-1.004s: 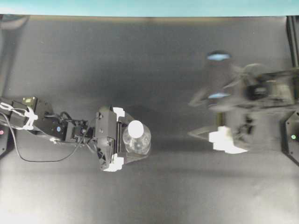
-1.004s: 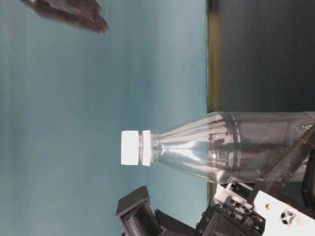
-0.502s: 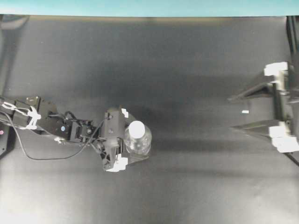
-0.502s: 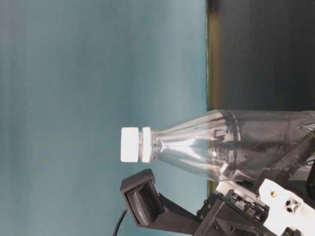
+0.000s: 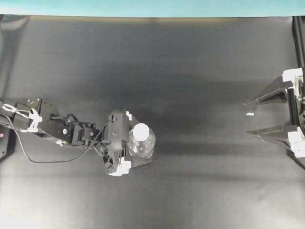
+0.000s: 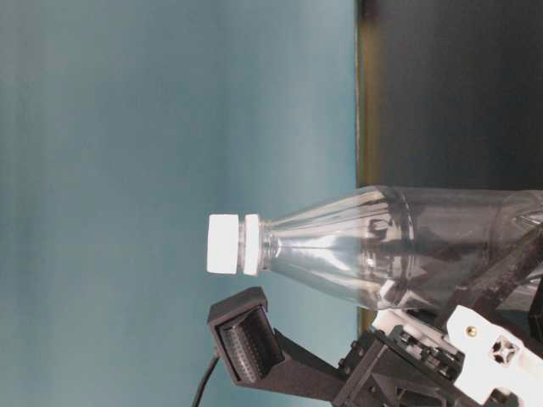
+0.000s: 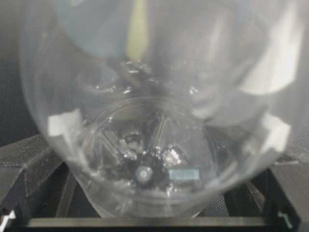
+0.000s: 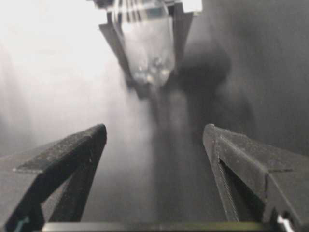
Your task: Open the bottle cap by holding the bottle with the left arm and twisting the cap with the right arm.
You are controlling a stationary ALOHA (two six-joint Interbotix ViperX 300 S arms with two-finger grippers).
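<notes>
the bottle point(image 5: 141, 143) stood upright a little left of centre and below the middle of the overhead view, so its long axis ran straight up toward that camera and the bottle cap point(image 5: 140, 131) showed as a small white disc on top. the left gripper point(image 5: 131, 144) came in from the left edge and had the clear body between its spread fingers; the left wrist view showed the bottle's base filling the frame with a dark finger on each side, but whether the pads pressed the plastic or merely flanked it could not be told. the right gripper point(image 5: 274, 114) sat at the far right edge of the overhead view, well apart from the bottle, its two black triangular fingers spread wide and holding nothing, tips pointing left toward the bottle. from the right wrist view the bottle point(image 8: 145, 41) lay ahead at the top of the frame, slightly left of the gap between the fingers. so the left arm was by far the nearer, and the twist looked not yet begun

the bottle was thin transparent plastic with rounded shoulders narrowing to a short neck; the cap point(image 6: 224, 244) was matte white, cylindrical, narrower than the body. the table point(image 5: 190, 71) was dark and dull, with a tiny white fleck point(image 5: 249, 114) between the right fingertips
</notes>
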